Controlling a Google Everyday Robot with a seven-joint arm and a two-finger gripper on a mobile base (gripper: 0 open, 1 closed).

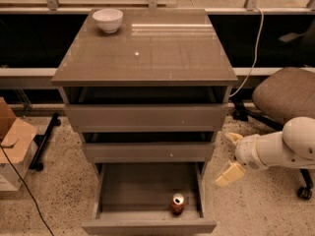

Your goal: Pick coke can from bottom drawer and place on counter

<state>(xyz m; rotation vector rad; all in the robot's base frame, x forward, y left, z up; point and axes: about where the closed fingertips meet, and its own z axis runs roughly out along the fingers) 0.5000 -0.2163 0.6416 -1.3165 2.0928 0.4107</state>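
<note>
The coke can (177, 203), small and red with a silver top, stands upright at the front right of the open bottom drawer (118, 191). The glossy grey-brown counter (147, 53) tops the cabinet. My gripper (230, 156) hangs to the right of the cabinet at about the height of the bottom drawer, outside it and apart from the can. Its two cream fingers are spread wide, one fingertip (232, 137) up and the other (226, 176) down. It holds nothing.
A white bowl (108, 19) sits at the counter's back left corner. The two upper drawers are pulled out slightly. An office chair (288, 97) stands at the right behind my arm. A cardboard box (12, 141) and a cable lie on the floor at the left.
</note>
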